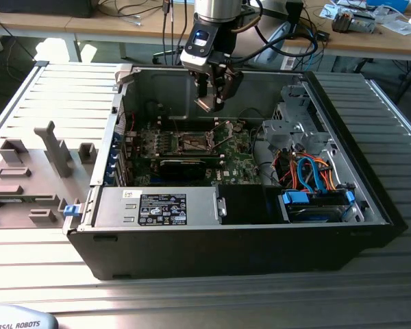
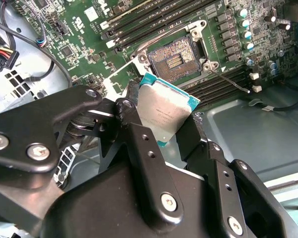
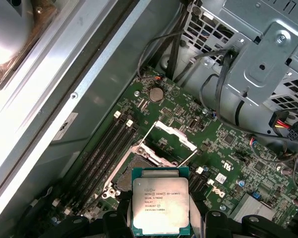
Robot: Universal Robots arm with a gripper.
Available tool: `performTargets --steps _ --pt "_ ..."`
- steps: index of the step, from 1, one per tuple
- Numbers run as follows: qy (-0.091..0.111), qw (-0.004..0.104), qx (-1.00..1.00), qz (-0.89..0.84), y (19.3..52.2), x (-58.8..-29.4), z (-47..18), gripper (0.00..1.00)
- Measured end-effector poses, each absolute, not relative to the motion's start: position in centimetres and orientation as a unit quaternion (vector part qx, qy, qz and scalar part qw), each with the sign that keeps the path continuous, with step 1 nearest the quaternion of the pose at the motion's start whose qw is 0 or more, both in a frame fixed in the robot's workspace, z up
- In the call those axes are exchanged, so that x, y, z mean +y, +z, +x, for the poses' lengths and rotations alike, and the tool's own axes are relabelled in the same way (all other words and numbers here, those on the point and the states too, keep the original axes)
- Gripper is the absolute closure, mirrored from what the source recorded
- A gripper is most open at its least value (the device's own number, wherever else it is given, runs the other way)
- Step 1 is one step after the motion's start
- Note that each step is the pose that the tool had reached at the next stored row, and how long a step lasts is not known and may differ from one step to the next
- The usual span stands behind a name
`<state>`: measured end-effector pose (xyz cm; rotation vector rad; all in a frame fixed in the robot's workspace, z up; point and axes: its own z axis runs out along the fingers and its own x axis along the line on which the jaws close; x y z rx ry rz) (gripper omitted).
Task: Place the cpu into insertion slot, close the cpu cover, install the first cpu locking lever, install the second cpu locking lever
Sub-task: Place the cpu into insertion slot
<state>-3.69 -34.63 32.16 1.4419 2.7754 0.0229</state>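
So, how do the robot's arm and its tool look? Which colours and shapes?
In the exterior view the arm is a silvery-grey round tube, with black cables beside it. The tool under it has a black body with a small blue patch. In the second wrist view its fingers are matt black, flat angular bars with silver screw heads.

The matte black metal gripper [image 2: 164, 116] had thick, angular fingers [image 2: 139, 148] studded with silver hex-socket screws [image 2: 169, 201]. In the exterior view its black wrist housing carried a small blue-lit panel [image 1: 201, 39] below a silvery-grey cylindrical arm [image 1: 218, 10].
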Motion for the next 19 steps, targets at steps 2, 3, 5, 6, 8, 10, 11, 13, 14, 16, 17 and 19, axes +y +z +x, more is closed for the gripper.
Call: performTargets --steps 2,3,5,6,8,10,11,13,14,16,17,19 --pt "0.007 0.007 0.887 0.462 32.16 -34.63 -3.69 0.46" --pt "0.007 0.007 0.887 0.462 32.16 -34.63 -3.69 0.46" --pt "0.007 0.007 0.886 0.463 32.15 -34.64 -3.69 0.46" --pt "0.007 0.007 0.886 0.463 32.15 -34.64 -3.69 0.46" --pt "0.007 0.007 0.886 0.464 32.15 -34.64 -3.69 0.46" --pt "0.007 0.007 0.885 0.465 32.15 -34.64 -3.69 0.46" --pt "0.007 0.007 0.885 0.466 32.14 -34.64 -3.69 0.46" --pt "0.007 0.007 0.884 0.467 32.14 -34.63 -3.69 0.46" --pt "0.007 0.007 0.884 0.467 32.14 -34.64 -3.69 0.46" --pt "0.007 0.007 0.884 0.468 32.14 -34.64 -3.69 0.46" --pt "0.007 0.007 0.883 0.468 32.13 -34.64 -3.69 0.46" --pt "0.007 0.007 0.883 0.469 32.13 -34.63 -3.69 0.46"
